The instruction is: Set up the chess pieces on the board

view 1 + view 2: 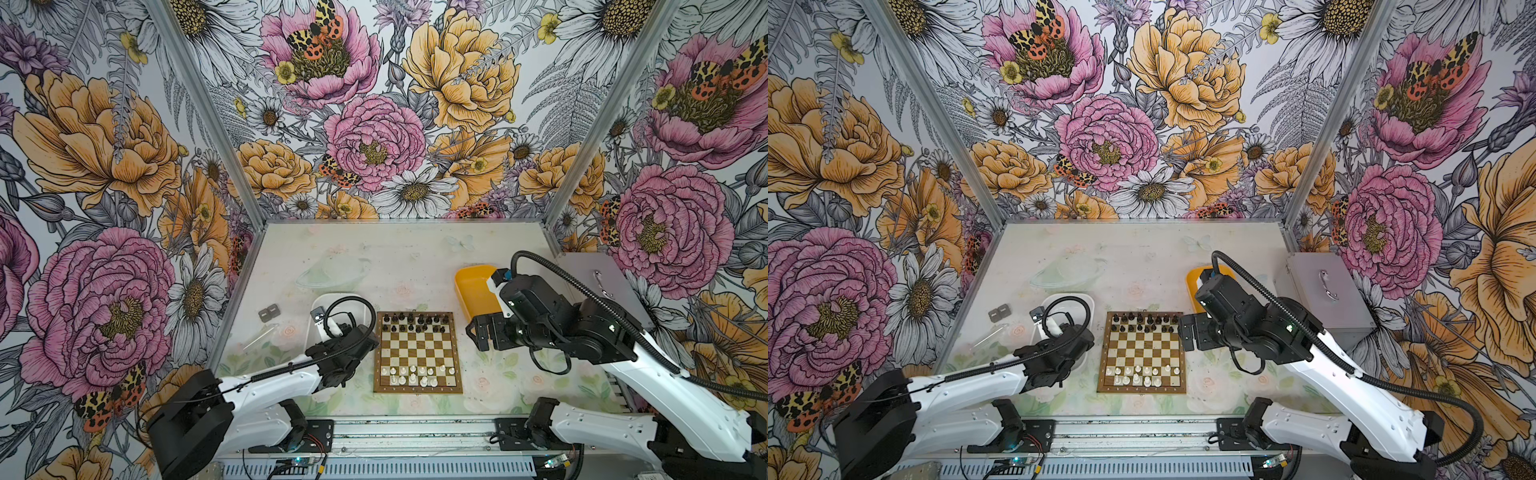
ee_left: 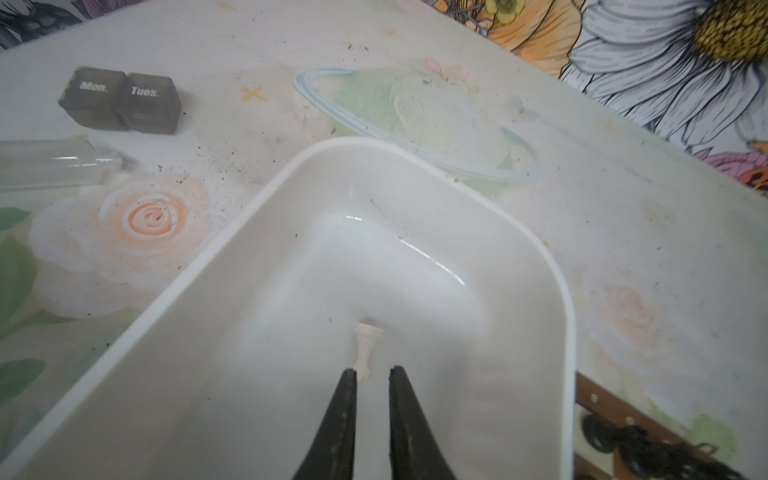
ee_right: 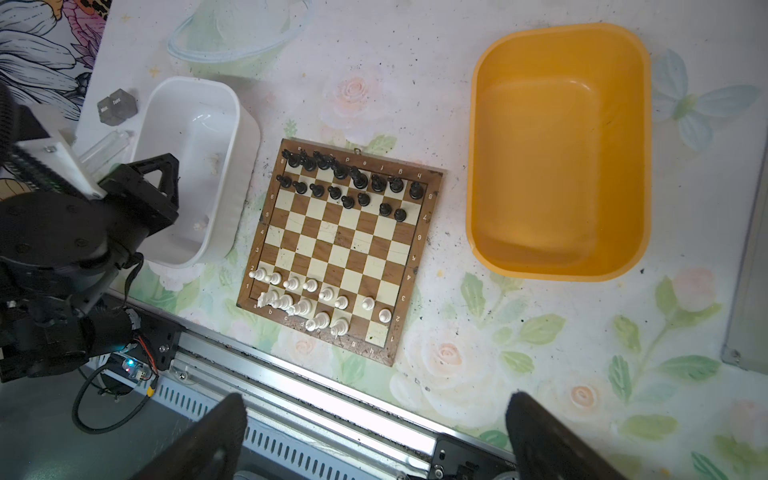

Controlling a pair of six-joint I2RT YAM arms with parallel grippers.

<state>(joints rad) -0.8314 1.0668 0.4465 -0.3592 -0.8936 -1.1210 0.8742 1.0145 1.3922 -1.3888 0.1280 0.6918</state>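
- At far left on the worktop (image 2: 257, 137), grey pill box (image 2: 120, 102); lids read "Mon." and "Tues."
- Inside white tray (image 2: 345, 142): left hand (image 2: 372, 372) nearly closed, slim gap left; one white piece (image 2: 365, 345) lies on the floor just beyond the fingertips. Gripped? No.
- Step, as judged: fetching that piece. Next move needs a firm pinch, a lift over the tray wall, then a carry to the board (image 1: 417, 353).
- Its border reads a–h and 1–8; back row of white pieces (image 1: 411, 379) shows gaps.
- Beside it, right hand (image 1: 478, 332): spread wide, holding nothing.

Pale flower-printed table (image 1: 415, 257): brown-and-cream wooden chessboard (image 1: 417, 353) near the front edge, between a white plastic tray (image 3: 245, 170) and a yellow plastic tray (image 3: 557, 166); two grey pill boxes (image 2: 120, 102) by the left edge.
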